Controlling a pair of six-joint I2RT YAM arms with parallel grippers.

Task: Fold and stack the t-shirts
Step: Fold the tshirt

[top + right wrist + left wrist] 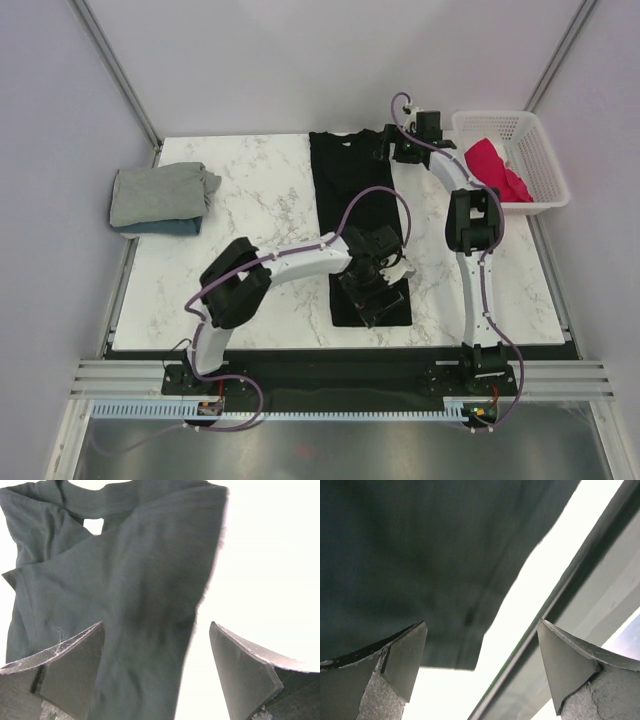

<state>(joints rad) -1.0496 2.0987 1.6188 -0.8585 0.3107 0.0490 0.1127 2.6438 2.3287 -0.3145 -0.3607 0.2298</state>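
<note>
The large black t-shirt [355, 200] lies as a long narrow strip down the middle of the table, neck at the far end. My left gripper [377, 285] is open and empty just above its near left corner; in the left wrist view [481, 624] the hem corner [465, 645] lies between the fingers. My right gripper [400, 150] is open and empty over the shirt's far right edge; in the right wrist view [156, 625] the cloth [135, 595] spreads below the jaws. Folded grey [160, 192] and blue [165, 227] t-shirts are stacked at the left. A crimson-pink t-shirt [495, 168] lies in the basket.
A white lattice basket [545, 165] stands at the table's far right corner. The marble tabletop [260, 240] shows between the stack and the black shirt. The table's near edge and dark rail [555, 630] run close to the left gripper.
</note>
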